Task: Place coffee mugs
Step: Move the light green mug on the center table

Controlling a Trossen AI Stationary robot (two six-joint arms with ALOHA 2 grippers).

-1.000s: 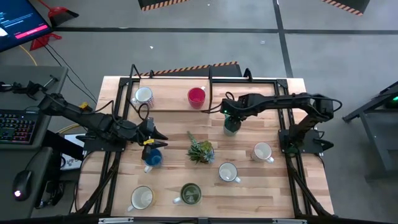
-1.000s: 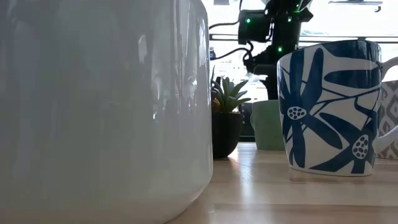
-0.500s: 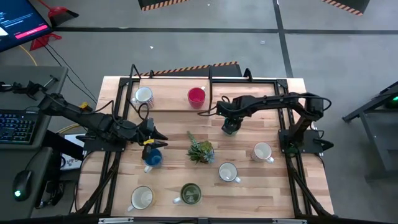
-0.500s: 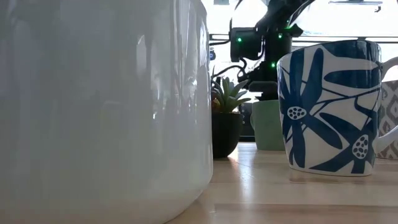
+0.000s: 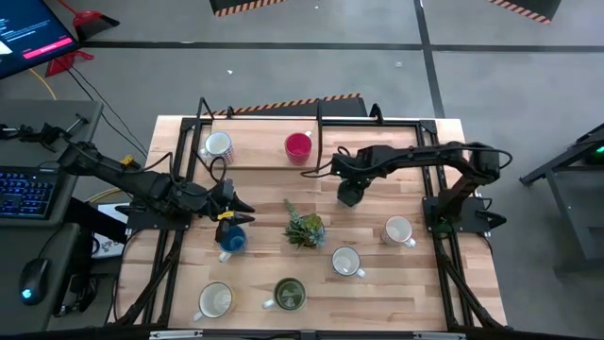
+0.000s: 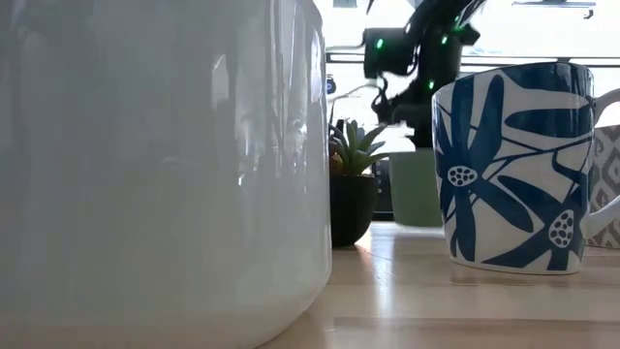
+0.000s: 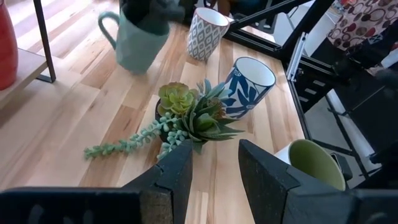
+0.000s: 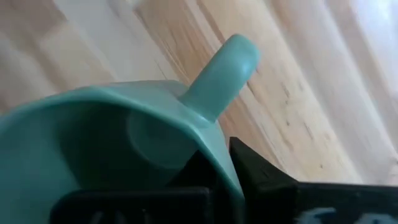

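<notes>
The right end effector is clamped on the rim of the teal ceramic mug: in the right wrist view one dark finger sits outside the wall, and the other is hidden inside the cup. From above, the arm covers this mug almost completely, so only a dark shape shows near the middle of the wooden counter, just right of the red mug. In the left wrist view the teal mug hangs tilted above the boards, mouth up under the blurred end effector, its handle pointing sideways; its rim is cut off by that dark mass. In the low view only a pale green wall shows between the small spiky green plant in a dark pot and the white mug with blue flower pattern; whether it touches the counter cannot be told there. A large white mug fills the near left of that view, cut off on three sides.

The left end effector hovers over the blue mug, its fingers apart and empty. A white mug with grey lattice pattern stands upright beyond the plant, and an olive green mug is partly hidden behind the left fingers.
</notes>
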